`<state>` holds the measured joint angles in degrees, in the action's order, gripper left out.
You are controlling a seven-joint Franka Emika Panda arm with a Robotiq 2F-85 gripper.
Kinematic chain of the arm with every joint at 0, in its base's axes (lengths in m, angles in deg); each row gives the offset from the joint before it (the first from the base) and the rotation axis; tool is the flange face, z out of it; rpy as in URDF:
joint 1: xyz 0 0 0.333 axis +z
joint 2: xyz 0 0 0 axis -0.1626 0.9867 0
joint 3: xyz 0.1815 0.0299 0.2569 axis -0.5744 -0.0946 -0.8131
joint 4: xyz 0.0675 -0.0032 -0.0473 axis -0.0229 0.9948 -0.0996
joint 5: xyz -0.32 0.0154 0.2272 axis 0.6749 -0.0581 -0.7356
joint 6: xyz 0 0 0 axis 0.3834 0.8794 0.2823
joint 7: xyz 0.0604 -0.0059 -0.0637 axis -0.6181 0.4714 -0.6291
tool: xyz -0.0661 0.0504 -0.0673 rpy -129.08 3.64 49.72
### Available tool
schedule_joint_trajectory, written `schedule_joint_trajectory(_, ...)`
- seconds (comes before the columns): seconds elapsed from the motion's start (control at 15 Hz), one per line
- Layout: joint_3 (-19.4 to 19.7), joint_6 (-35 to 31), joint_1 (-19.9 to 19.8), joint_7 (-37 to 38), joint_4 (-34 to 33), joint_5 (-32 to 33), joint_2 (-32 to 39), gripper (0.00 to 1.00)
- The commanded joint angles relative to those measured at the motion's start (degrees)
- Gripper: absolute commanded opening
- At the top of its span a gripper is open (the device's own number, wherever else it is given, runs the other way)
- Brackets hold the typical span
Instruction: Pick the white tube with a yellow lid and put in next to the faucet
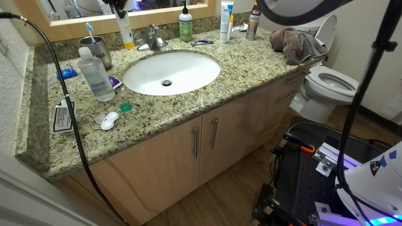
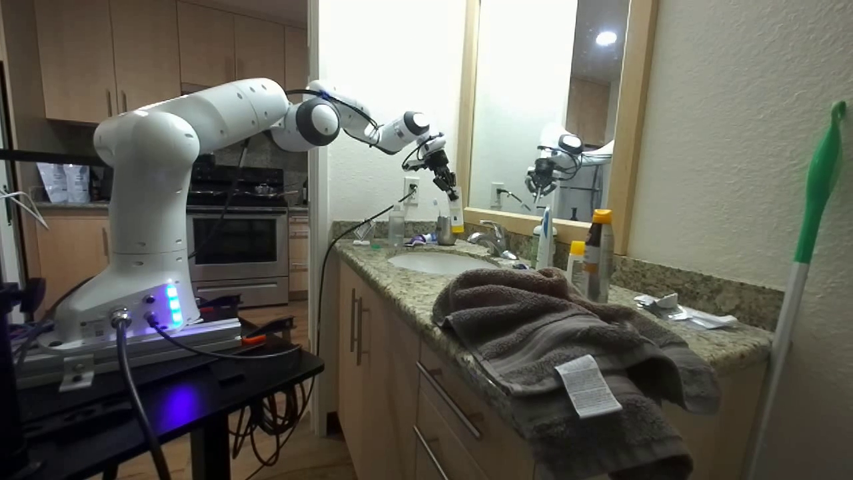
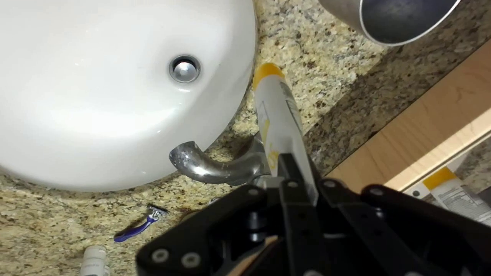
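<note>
Firstly, noted gripper (image 3: 300, 168) only in part: cut off by the top border of an exterior view, spilling past the lower border of the wrist view. Found jaws closed down on the end of the white tube with a yellow lid (image 3: 281, 120) farthest from the lid, parted only by the tube; cannot make out far finger behind it. In the wrist view, found base of faucet (image 3: 215, 169) mostly covered by tube and gripper. In an exterior view, found metal cup (image 1: 105, 48) partly blocked by clear bottle (image 1: 98, 77), and a yellow-capped white container (image 1: 230, 28) partly blocked by a taller tube with blue markings (image 1: 225, 23) near the back edge of the counter (image 1: 251, 62). In an exterior view, cannot see front corner beneath towel (image 2: 533, 327). Located held tube over the counter, close to the back edge, toward the corner opposite the towel, between cup and faucet. Cannot confirm contact of lid with counter. Recorded white body, slightly tilted, lid downward, upper end lost among the fingers; yellow lettering and gray print along the side, too blurred to read.
</note>
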<state>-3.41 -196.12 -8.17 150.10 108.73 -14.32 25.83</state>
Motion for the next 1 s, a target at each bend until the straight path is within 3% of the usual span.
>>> schedule_joint_trajectory(0.0, 0.20, 1.12, -1.57, 2.44, -3.62, -1.07, 2.73, 0.01)
schedule_joint_trajectory(0.4, -1.42, -0.48, -2.82, 3.91, -4.28, -2.97, 4.74, 0.01)
schedule_joint_trajectory(0.93, -0.89, -3.01, -1.12, 8.44, -5.01, -2.93, 5.68, 0.01)
